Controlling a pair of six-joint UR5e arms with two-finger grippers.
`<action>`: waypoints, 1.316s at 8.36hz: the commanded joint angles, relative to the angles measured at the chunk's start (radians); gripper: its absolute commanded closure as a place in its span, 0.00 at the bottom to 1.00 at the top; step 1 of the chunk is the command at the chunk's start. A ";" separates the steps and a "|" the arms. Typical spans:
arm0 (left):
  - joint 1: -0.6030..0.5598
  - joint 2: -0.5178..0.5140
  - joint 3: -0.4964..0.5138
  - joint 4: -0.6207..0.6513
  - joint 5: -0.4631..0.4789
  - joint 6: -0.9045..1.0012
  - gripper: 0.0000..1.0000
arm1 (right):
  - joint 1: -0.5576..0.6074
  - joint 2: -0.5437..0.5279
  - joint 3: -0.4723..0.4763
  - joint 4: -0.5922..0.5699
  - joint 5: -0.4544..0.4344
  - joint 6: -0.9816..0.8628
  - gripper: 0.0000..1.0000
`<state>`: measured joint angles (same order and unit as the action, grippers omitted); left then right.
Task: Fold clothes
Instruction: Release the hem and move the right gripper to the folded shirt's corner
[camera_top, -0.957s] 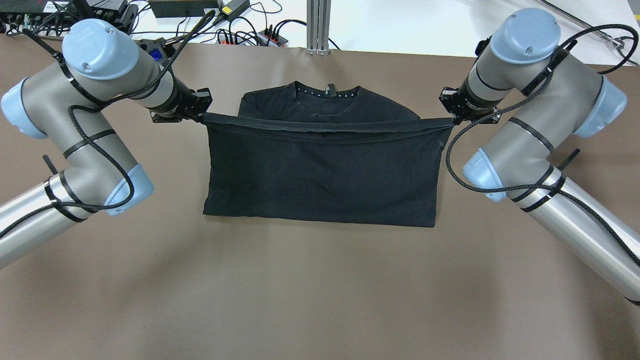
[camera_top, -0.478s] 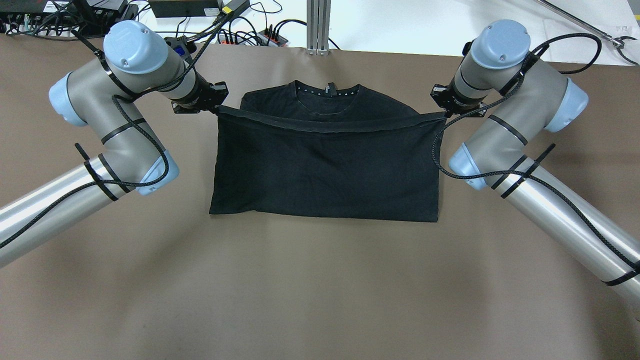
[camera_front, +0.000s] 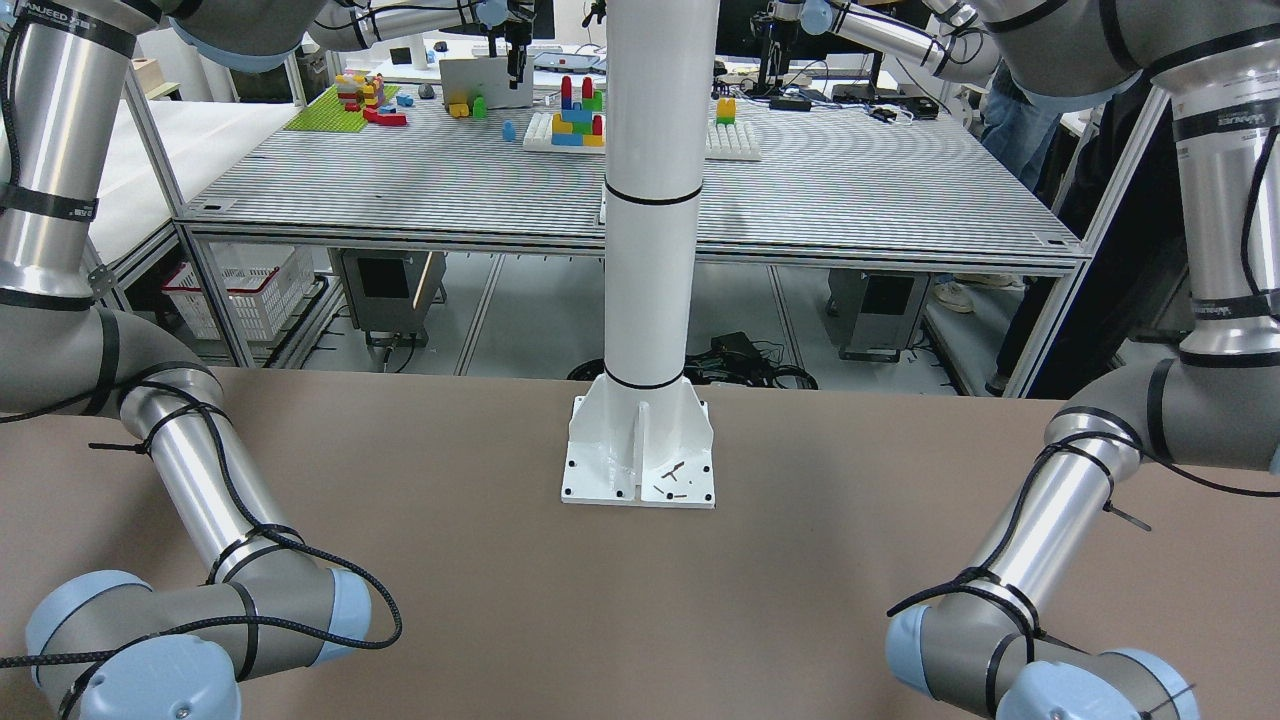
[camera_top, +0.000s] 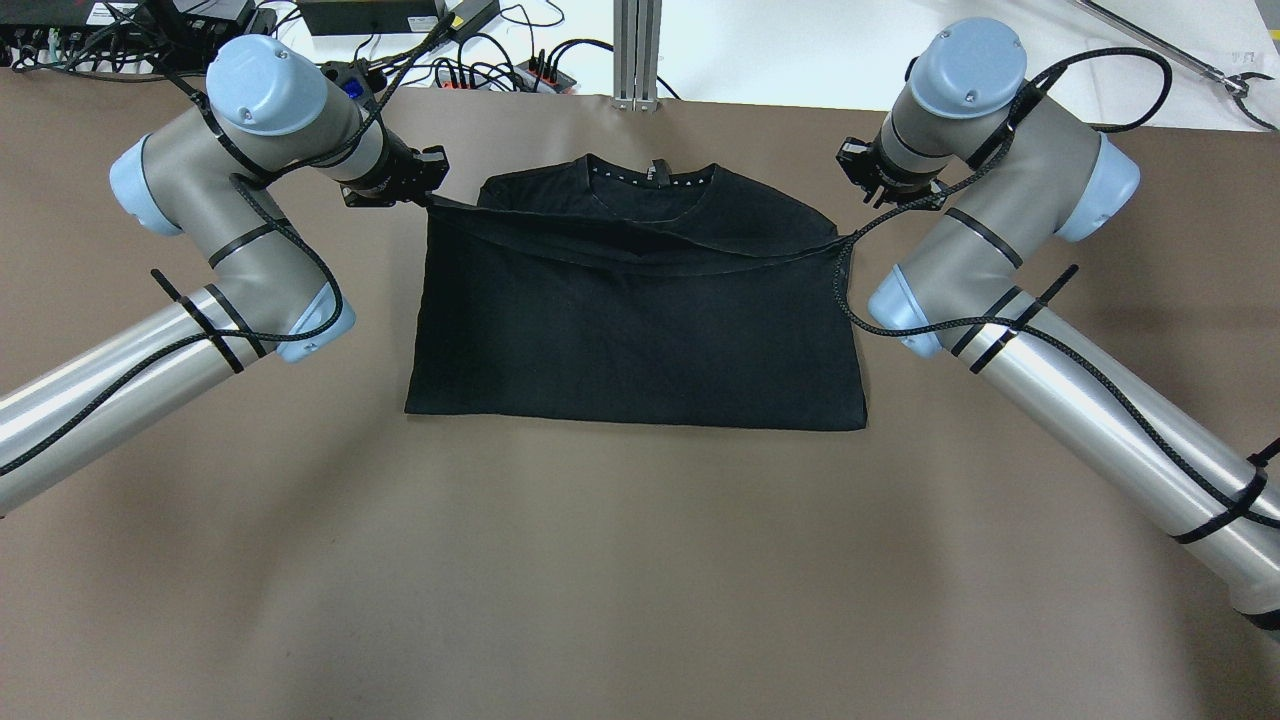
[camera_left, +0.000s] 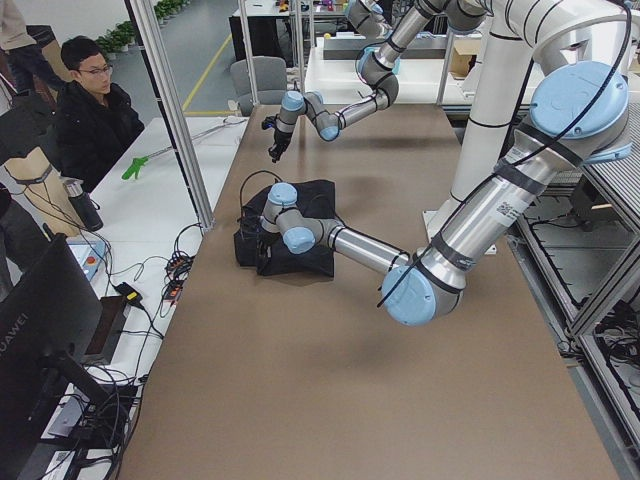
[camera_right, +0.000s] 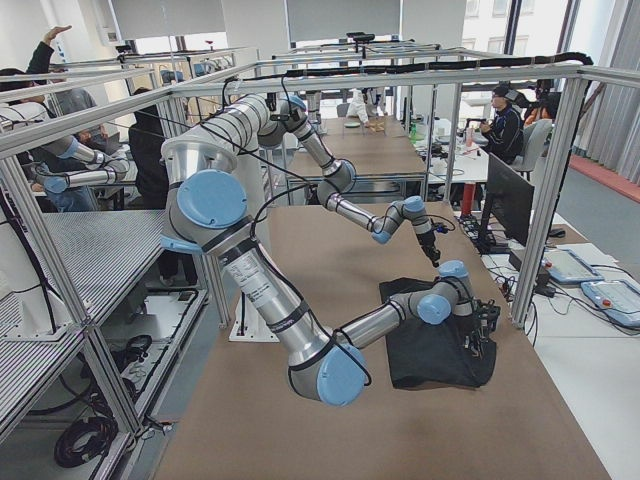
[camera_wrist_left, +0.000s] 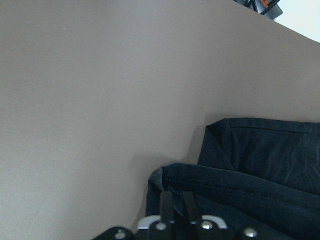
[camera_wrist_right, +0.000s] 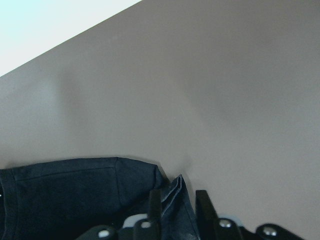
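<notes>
Brown table (camera_top: 640, 560) carried black garment (camera_top: 640, 330) mid-table, hem (camera_top: 640, 262) doubled toward collar (camera_top: 650, 182). Left gripper (camera_wrist_left: 175, 196) pinched hem corner; right gripper (camera_wrist_right: 177, 196) gaped, corner loose. You seemingly had 1 fold nearly laid, more left.

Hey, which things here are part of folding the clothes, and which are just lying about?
Part of the job: black garment; left pincer, shut on its corner; right pincer, apparently open.
Just lying about: power strip; white post base; toy bricks.
</notes>
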<state>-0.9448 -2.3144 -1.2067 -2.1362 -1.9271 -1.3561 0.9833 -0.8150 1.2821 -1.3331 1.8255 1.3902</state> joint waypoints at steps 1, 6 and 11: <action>-0.018 0.003 0.007 -0.019 -0.036 -0.014 0.22 | 0.000 0.023 -0.009 0.002 -0.051 0.019 0.29; -0.049 0.000 0.001 -0.016 -0.036 -0.002 0.22 | -0.121 -0.304 0.392 0.006 -0.040 0.095 0.28; -0.048 -0.029 -0.013 -0.007 -0.026 -0.005 0.22 | -0.259 -0.432 0.373 0.167 -0.038 0.184 0.31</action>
<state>-0.9931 -2.3318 -1.2172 -2.1441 -1.9586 -1.3604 0.7679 -1.2012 1.6646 -1.2578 1.7861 1.5593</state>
